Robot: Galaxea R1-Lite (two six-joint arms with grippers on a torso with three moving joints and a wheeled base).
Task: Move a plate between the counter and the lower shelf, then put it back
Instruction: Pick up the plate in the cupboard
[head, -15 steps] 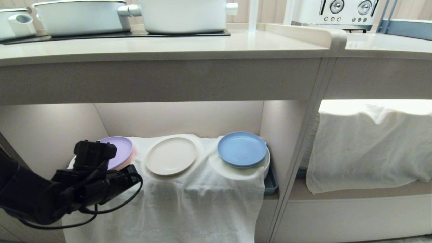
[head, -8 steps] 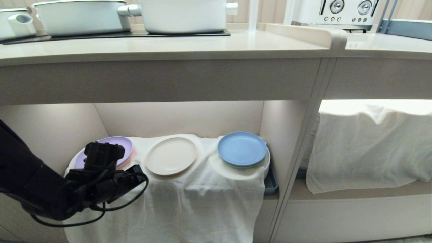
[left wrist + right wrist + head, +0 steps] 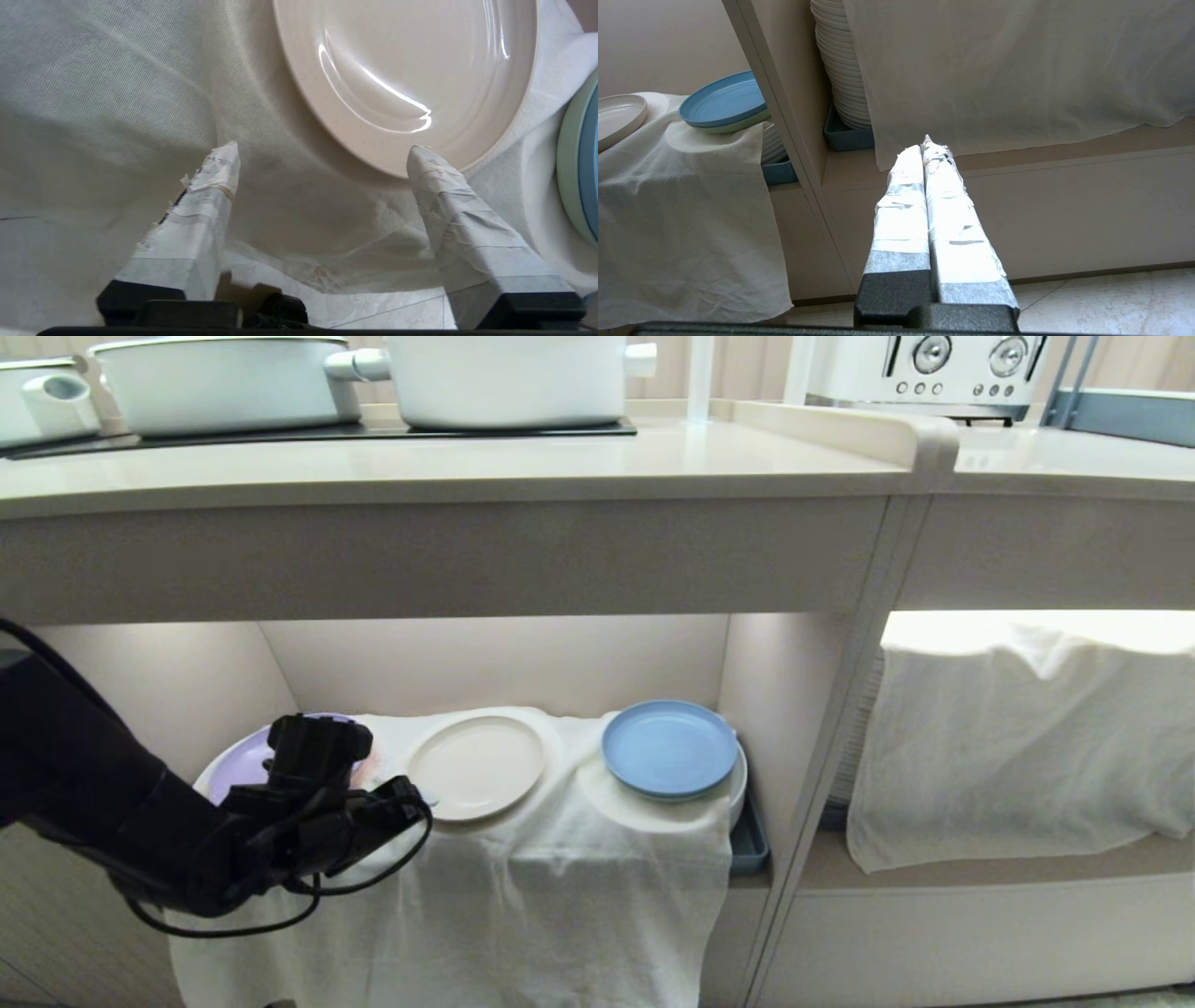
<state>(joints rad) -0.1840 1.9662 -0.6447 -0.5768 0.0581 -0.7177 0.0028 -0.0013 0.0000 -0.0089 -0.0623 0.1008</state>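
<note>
The cream plate lies flat on the white cloth draped over the lower shelf, between a lilac plate and a blue one. My left gripper reaches in from the left, just in front of the plate's near left rim. In the left wrist view the left gripper is open. One taped fingertip is at the rim of the plate and the other is over bare cloth. The counter runs above. My right gripper is held shut and level, off to the right.
The lilac plate is partly hidden behind my left wrist. The blue plate sits on a cloth-covered mound to the right. White pots and a toaster stand on the counter. Stacked white plates fill the right compartment behind another cloth.
My left arm has moved right, bringing the gripper from in front of the lilac plate to the cream plate's near rim. The plates have not moved.
</note>
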